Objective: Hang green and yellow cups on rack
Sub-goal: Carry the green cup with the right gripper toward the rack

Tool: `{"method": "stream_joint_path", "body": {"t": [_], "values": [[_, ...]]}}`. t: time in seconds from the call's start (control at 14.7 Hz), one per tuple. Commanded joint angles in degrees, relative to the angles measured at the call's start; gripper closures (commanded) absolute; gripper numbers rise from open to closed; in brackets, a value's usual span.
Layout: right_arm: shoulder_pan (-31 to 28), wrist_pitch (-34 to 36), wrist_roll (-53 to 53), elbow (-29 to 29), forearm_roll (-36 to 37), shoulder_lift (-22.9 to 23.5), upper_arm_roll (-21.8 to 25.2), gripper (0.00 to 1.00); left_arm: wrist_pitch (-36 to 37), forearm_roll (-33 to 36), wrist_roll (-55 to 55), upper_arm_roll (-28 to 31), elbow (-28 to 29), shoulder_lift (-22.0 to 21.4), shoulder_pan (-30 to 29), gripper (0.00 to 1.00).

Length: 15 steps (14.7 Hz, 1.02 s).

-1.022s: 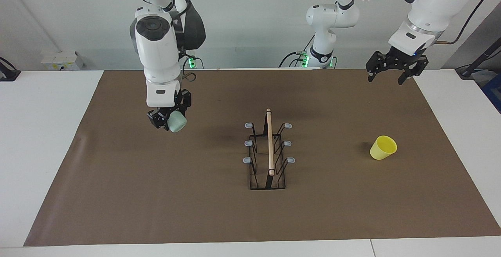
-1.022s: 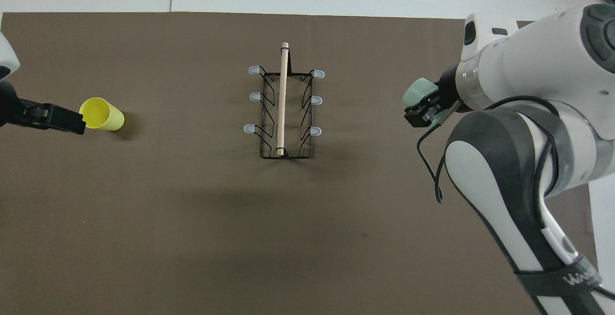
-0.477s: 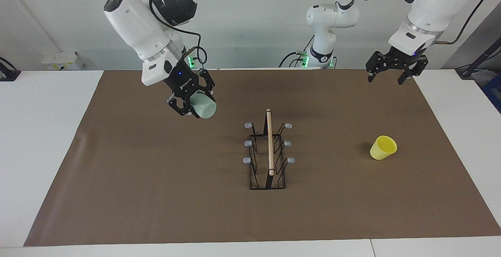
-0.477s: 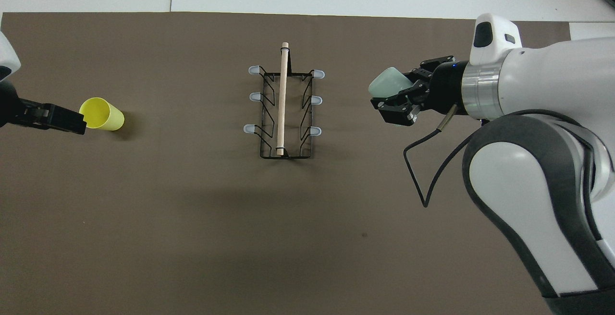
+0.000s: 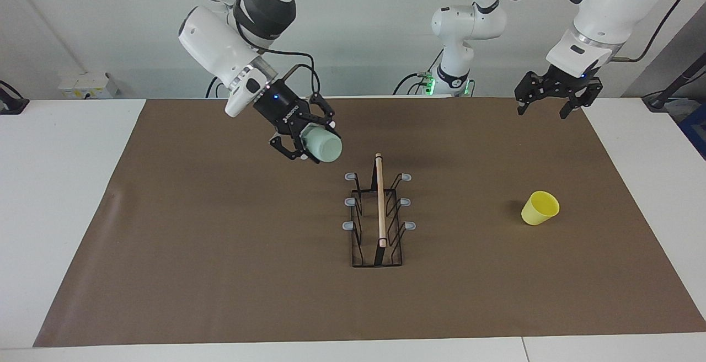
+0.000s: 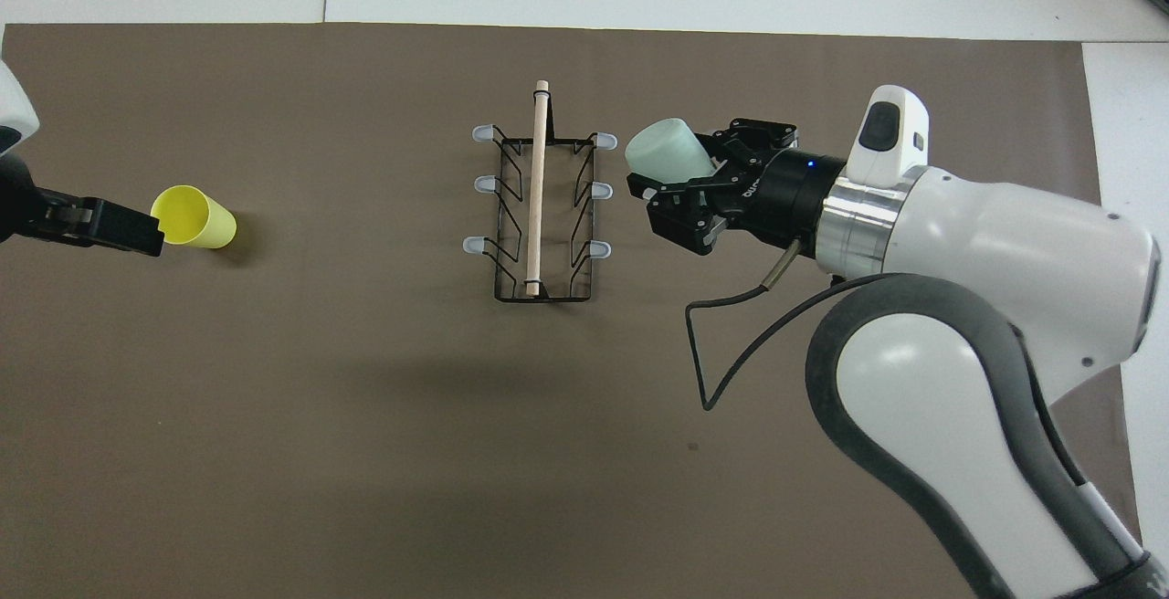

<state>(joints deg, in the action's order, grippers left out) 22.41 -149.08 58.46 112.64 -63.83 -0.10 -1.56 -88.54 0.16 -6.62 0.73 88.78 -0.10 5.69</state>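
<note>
Green cup [image 5: 324, 147] clamped in right gripper [image 5: 310, 142] beside rack [image 5: 378, 213]; left gripper [image 5: 551, 102] spread.

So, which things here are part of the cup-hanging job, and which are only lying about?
Part of the job:
- green cup, held in the right pincer in the air beside the rack
- yellow cup, on the mat toward the left arm's end
- rack, no cup on it yet
- left pincer, open, waiting

Lying about:
- brown mat
- white box
</note>
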Motion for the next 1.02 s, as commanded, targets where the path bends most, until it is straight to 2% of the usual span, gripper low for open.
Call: {"method": "stream_joint_path", "body": {"t": [0.0, 0.14, 0.27, 0.48, 0.54, 0.75, 0.95], "values": [[2.02, -5.51, 9.45, 4.69, -12.76, -3.41, -0.02, 1.0, 0.3, 2.56, -0.15, 0.42, -0.62, -0.43, 0.37, 0.0], [2.81, -5.96, 15.43, 6.62, -20.68, -4.38, -0.02, 1.0, 0.3, 2.13, -0.23, 0.5, -1.85, 1.4, 0.11, 0.0], [2.81, -5.88, 25.68, 8.72, -29.63, -5.17, -0.02, 1.0, 0.21, 1.6, -0.23, 1.03, -5.17, 4.82, -0.15, 0.0], [2.9, -5.35, 51.32, 9.44, -57.37, -4.47, -0.02, 1.0, 1.35, -1.73, -0.06, 6.72, -12.99, 12.29, 0.37, 0.0], [2.9, -4.74, 56.98, 9.61, -63.29, -4.21, -0.02, 1.0, 1.35, -2.79, -0.06, 8.05, -14.76, 14.49, 0.37, 0.0], [2.9, -1.05, 65.89, 10.49, -69.75, -1.84, -0.02, 1.0, 0.22, -4.9, 4.92, 11.21, -17.76, 19.25, 0.28, 0.0], [2.9, 0.53, 70.64, 11.11, -72.49, -0.17, -0.02, 1.0, -3.56, -13.75, 17.48, 15.95, -17.67, 22.32, 0.02, 0.0]]}}
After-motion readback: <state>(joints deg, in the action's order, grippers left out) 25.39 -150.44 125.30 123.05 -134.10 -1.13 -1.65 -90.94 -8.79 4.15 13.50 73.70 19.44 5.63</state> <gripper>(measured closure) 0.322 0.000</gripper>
